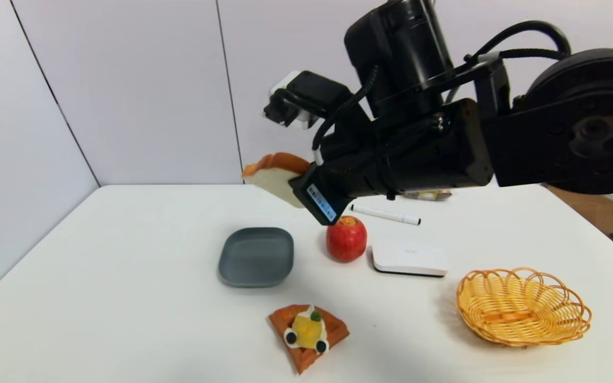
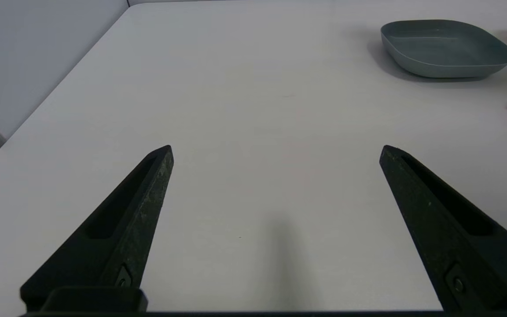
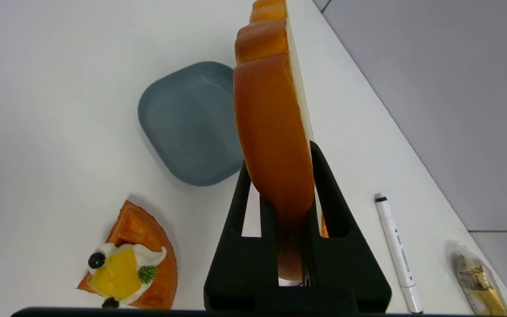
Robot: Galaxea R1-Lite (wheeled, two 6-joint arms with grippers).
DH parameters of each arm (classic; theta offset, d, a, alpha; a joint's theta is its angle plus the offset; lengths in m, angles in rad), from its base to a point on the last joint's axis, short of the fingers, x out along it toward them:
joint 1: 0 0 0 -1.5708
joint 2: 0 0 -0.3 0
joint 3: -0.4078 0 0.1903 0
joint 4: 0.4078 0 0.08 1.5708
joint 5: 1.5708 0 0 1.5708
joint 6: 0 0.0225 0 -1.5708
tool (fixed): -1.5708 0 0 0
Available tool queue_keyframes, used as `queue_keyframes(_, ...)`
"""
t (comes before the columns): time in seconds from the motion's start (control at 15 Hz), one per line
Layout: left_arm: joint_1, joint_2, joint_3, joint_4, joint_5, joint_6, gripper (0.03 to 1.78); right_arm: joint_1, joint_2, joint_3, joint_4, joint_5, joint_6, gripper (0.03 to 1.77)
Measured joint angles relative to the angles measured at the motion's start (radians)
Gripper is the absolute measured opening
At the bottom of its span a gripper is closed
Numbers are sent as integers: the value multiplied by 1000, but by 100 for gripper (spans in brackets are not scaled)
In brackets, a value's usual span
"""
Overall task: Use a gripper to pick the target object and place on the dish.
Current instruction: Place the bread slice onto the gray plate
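My right gripper (image 1: pixel 301 189) hangs in the air above the table, shut on the target object (image 1: pixel 274 178), a slice of white toast with an orange-brown crust. In the right wrist view the toast (image 3: pixel 266 101) stands on edge between the two black fingers (image 3: pixel 324 176), which pinch its lower end. The dish (image 1: pixel 256 257), a blue-grey rounded plate, lies empty on the table below and to the left of the toast, and shows under it in the right wrist view (image 3: pixel 187 123). My left gripper (image 2: pixel 276 149) stays low over bare table, open and holding nothing, with the dish (image 2: pixel 445 46) far off.
A red apple (image 1: pixel 346 238) stands just right of the dish, beside a flat white box (image 1: pixel 410 258). A white pen (image 1: pixel 386 214) lies behind them. A waffle (image 1: pixel 308 332) with yellow topping lies near the front. A wicker basket (image 1: pixel 522 306) sits at the right.
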Motion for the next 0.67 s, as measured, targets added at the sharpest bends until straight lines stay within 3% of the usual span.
queue_keyframes(0.4, 0, 0, 0, 0, 0, 0, 169, 51, 101, 3, -89, -100, -3, 20)
queue_keyframes(0.67, 0, 0, 0, 0, 0, 0, 169, 76, 160, 4, -130, -109, -9, 20)
